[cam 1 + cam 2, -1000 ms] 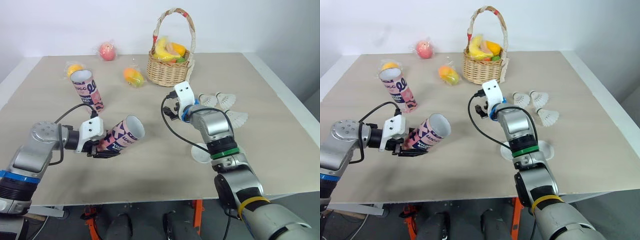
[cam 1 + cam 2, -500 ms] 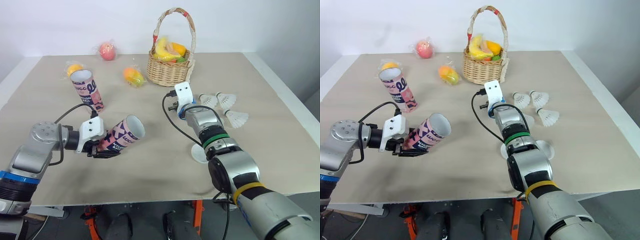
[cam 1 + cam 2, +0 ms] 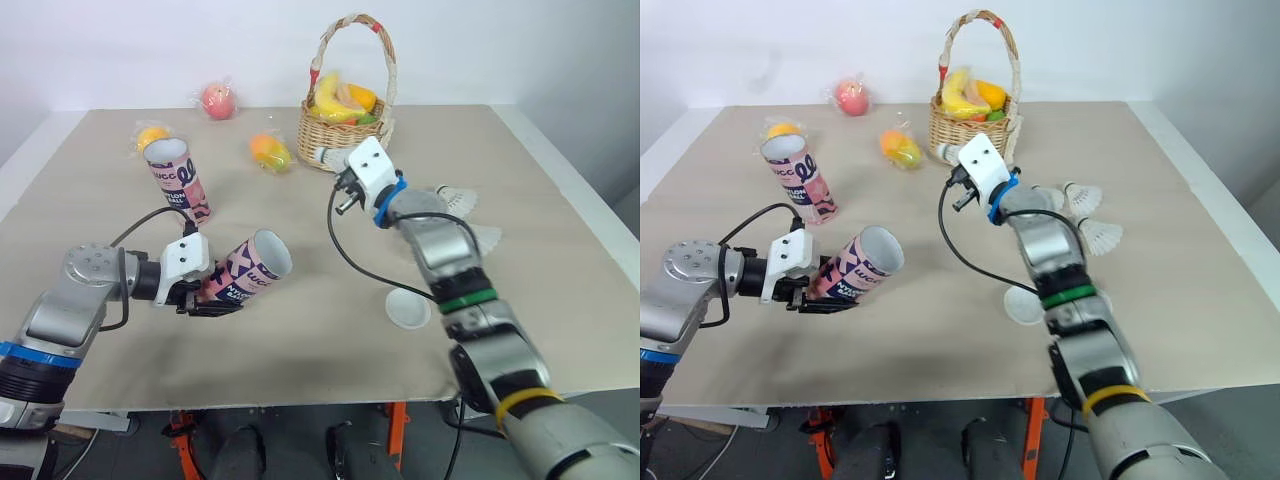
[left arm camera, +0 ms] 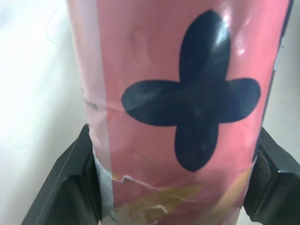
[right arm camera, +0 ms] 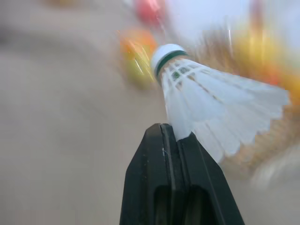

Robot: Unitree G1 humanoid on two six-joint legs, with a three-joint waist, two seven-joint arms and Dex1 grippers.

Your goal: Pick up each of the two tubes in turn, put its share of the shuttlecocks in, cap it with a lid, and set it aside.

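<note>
Now that my right gripper [image 5: 176, 132], pinched on a shuttlecock [image 5: 211, 110], has risen beside the basket [image 3: 350, 145], loading can begin; my left gripper [image 3: 205, 298] stays clamped on the tilted tube [image 3: 250, 268].

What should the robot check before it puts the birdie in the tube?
1. Grip on the pink tube: ok. The left gripper is shut on it, with a finger on each side.
2. Mouth uncapped: ok. It is open and tilted up toward the right arm.
3. Grip on the shuttlecock: ok. The right gripper pinches its feather skirt, with the cork end pointing outward.
4. Lined up with the mouth: not ok. The shuttlecock hangs near the basket, well apart from the tube.
5. Room inside the tube: cannot tell.
6. Lid ready: ok. A white lid lies on the table.
</note>
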